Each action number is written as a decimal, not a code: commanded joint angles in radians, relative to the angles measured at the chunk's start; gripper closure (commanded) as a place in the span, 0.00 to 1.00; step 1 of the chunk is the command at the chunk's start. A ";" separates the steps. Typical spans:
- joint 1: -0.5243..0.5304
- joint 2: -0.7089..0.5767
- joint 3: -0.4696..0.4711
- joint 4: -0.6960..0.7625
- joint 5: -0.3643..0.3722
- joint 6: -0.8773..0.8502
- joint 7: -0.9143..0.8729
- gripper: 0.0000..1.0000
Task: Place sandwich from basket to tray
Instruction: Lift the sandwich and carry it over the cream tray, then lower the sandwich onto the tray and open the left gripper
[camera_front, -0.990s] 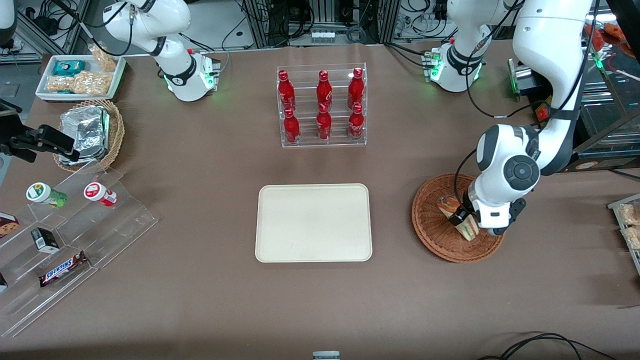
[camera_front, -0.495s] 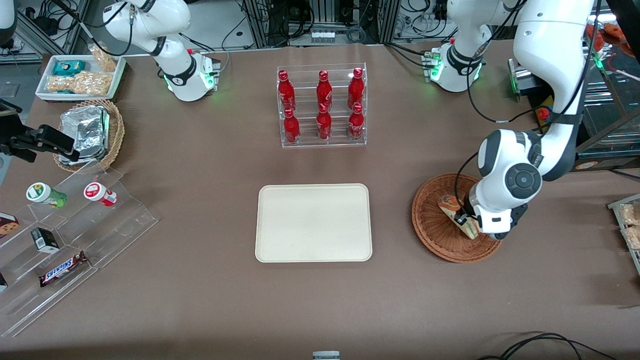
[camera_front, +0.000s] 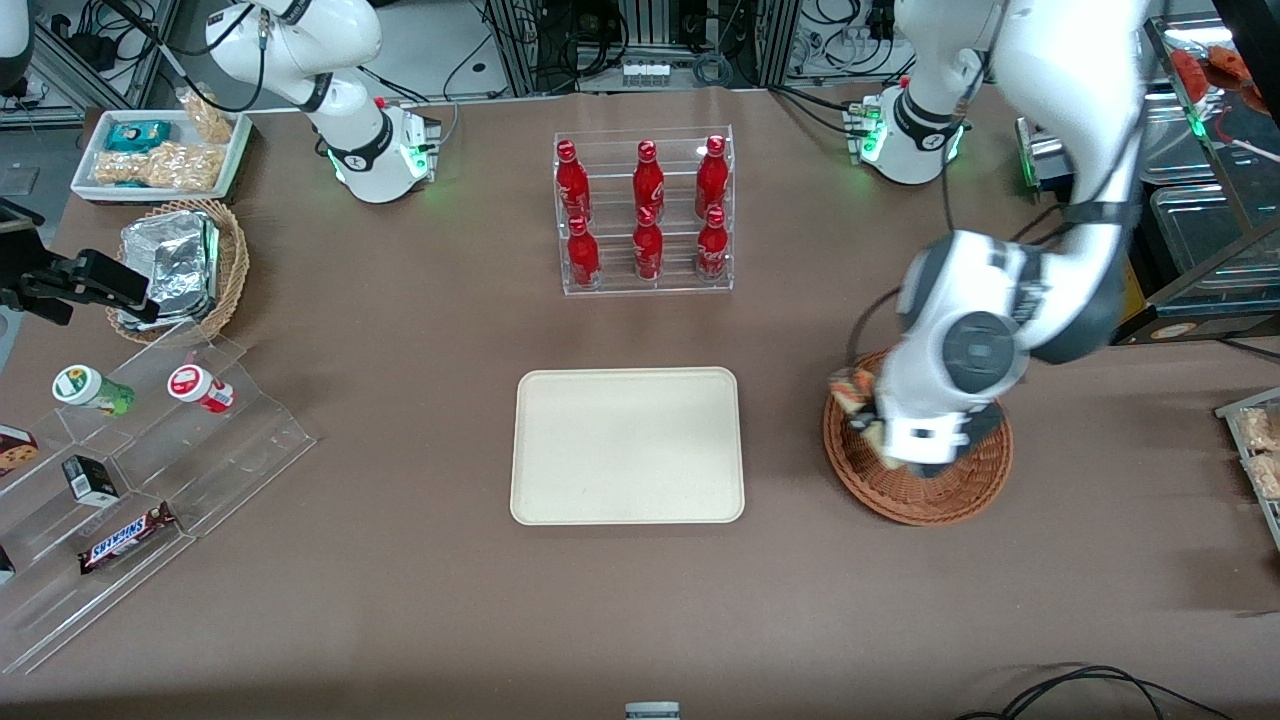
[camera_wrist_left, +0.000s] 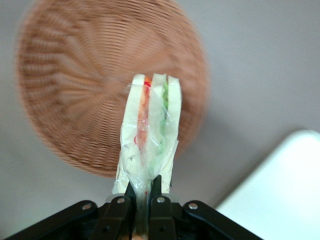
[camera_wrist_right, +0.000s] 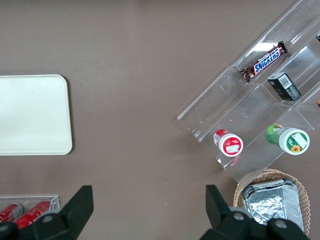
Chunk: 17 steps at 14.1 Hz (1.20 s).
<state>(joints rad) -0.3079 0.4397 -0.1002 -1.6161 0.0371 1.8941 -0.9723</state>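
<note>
The left arm's gripper (camera_wrist_left: 142, 200), clamped on the clear-wrapped triangular sandwich (camera_wrist_left: 149, 132), had lifted it from the round reddish-brown wicker basket (camera_front: 975, 480); the flat cream rectangular tray (camera_front: 627, 445) waited beside.

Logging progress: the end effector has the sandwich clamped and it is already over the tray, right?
Not quite. The end effector does clamp the sandwich, but the left wrist view shows it above the basket; the tray lies off to the side.

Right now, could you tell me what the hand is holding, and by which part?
The hand, above the basket, pinches the sandwich by one narrow end.
</note>
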 joint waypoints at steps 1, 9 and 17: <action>-0.072 0.128 0.004 0.194 -0.014 -0.010 0.144 0.97; -0.227 0.396 -0.111 0.493 -0.008 0.135 0.171 1.00; -0.290 0.516 -0.108 0.573 -0.008 0.224 0.136 0.99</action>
<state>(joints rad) -0.5832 0.9305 -0.2144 -1.0881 0.0194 2.1137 -0.8147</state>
